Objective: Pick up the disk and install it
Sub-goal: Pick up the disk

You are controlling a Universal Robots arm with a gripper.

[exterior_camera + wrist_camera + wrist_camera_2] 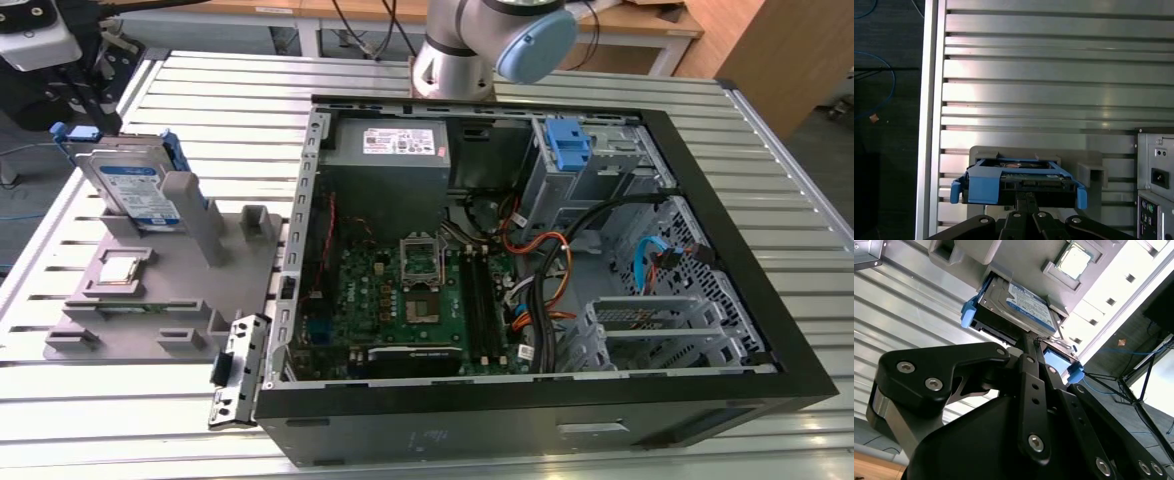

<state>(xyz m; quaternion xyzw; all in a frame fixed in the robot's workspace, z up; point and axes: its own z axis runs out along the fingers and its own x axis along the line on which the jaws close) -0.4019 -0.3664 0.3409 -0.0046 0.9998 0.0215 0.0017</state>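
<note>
Disk (134, 188) is parked on edge in the grey fixture (134, 300), upper left of the exterior view, on the slatted metal table (534, 75). It sits well apart from the open computer case (534, 395), which fills the centre and the exterior view's right.

Gripper (83, 113) is right above the disk's top edge, at its blue rail end.

Exterior view gives the layout:
- blue bracket (567, 145) with no drive, in the bay at the case's upper right
- power supply (390, 145) at the case's upper left
- motherboard (400, 300) below it

It doesn't resolve the jaws.

Second wrist view looks along the gripper (1033, 342). The jaws are drawn together with only a slit between them, tips at the disk's (1019, 300) near edge. The white-and-blue label face shows here, plus a chip (1076, 260) seated in the fixture (979, 252).

First wrist view sees the disk (1019, 185) end-on, with the blue carrier wrapped round it and the connector edge facing the camera. The gripper (1026, 200) tips overlap the middle of that edge. The case's rear panel (1156, 180) and bare table slats (1054, 75) are in that frame too.

Can't tell from any view whether the tips actually touch the disk, but they aren't pinching it.
</note>
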